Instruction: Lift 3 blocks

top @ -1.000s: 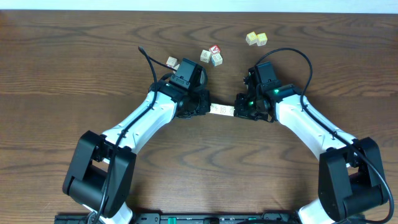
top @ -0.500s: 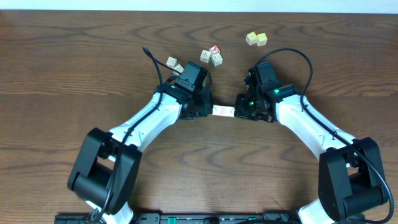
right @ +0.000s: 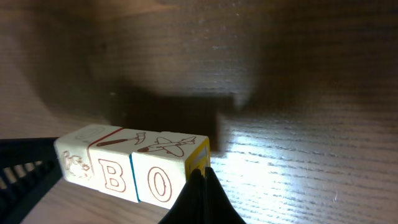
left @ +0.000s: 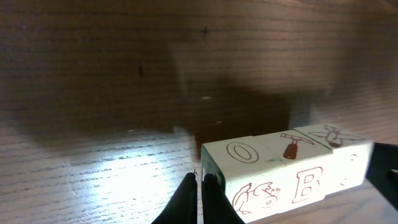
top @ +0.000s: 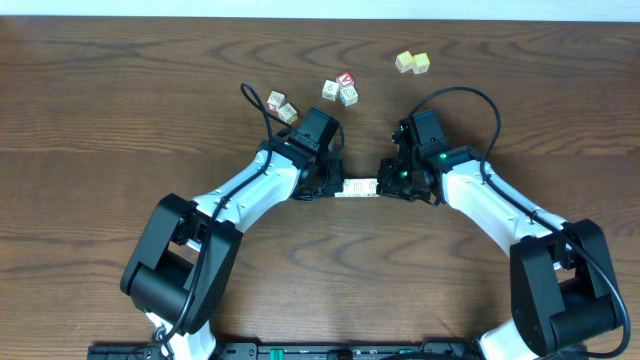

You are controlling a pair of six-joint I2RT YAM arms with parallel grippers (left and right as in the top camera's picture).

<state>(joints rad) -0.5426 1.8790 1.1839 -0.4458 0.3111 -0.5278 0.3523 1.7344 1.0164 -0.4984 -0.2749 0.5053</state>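
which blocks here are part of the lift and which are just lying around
In the job:
- row of three blocks
- left gripper and right gripper, both shut, pressing the row's ends

Lying about:
- pale yellow pair
- red-topped cluster
- two cubes beside the left arm

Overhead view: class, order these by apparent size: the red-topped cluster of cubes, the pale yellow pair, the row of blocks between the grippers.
Largest: red-topped cluster.
Next: pale yellow pair.
Unranked: row of blocks, its ends hidden by left gripper and right gripper.
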